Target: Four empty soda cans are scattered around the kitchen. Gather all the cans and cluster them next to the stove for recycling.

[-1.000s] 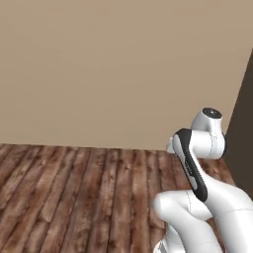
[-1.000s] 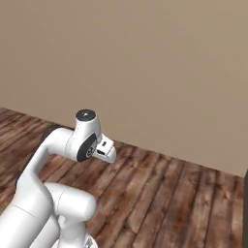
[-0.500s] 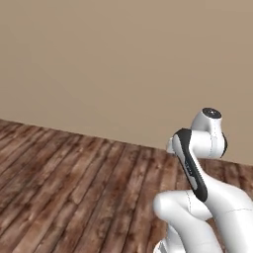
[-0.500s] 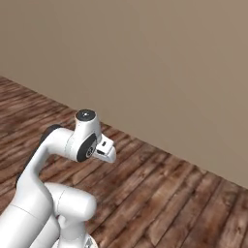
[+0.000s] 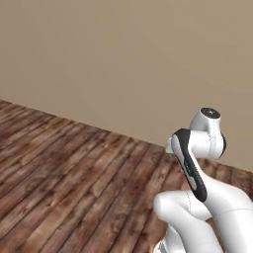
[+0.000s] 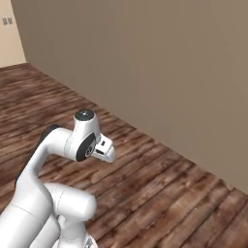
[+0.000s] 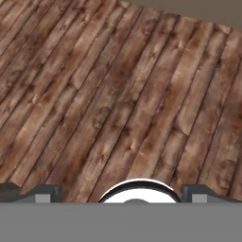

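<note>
Two big surfaces in front of me: a plain beige wall [image 5: 123, 59] and the wood-plank floor [image 5: 64, 183] that runs up to meet it. In the right base view that wall crosses on a diagonal from upper left to lower right, and at the far left a paler wall [image 6: 10, 34] meets it at a corner, with a small light plate [image 6: 7, 21] near its top edge. My arm [image 6: 53, 193] is folded up close over the base, elbow high, the wrist joint level with the bottom of the wall in the left base view. My gripper [image 7: 121, 194] points down at bare planks in the hand view, the two finger tips [image 7: 45, 193] set far apart at the bottom corners, jaws spread wide with nothing between them. Soda cans and stove: can't say where, nothing here locates them.
</note>
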Controlling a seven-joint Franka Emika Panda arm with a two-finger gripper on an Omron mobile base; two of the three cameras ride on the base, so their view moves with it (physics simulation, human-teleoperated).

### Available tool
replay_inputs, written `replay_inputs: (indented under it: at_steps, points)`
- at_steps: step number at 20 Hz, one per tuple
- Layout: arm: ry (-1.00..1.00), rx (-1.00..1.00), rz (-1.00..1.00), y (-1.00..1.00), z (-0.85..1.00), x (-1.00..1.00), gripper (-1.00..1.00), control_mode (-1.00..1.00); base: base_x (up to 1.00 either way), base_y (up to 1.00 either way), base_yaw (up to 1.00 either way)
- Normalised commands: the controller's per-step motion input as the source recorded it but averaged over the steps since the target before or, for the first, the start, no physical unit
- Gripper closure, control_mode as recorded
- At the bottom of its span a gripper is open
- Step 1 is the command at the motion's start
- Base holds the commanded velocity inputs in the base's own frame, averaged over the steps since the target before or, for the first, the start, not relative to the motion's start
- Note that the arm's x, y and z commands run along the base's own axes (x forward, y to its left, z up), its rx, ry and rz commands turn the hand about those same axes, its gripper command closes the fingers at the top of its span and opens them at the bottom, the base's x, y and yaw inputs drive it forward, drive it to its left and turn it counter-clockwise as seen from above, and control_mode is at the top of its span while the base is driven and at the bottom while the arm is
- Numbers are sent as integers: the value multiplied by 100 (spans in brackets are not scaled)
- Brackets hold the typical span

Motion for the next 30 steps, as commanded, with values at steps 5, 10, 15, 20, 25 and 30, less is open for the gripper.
replay_inputs:
  at_steps: [5, 10, 15, 20, 25, 30]
  points:
    - [0, 0, 0, 0, 0, 0, -100, 100, 69, -12, 32]
    - [0, 0, 0, 0, 0, 0, -100, 100, 81, -17, 28]
    - [0, 0, 0, 0, 0, 0, -100, 100, 79, -15, 27]
    - [0, 0, 0, 0, 0, 0, -100, 100, 90, -13, 27]
    - [0, 0, 0, 0, 0, 0, -100, 100, 79, 13, 23]
    - [0, 0, 0, 0, 0, 0, -100, 100, 77, 0, 30]
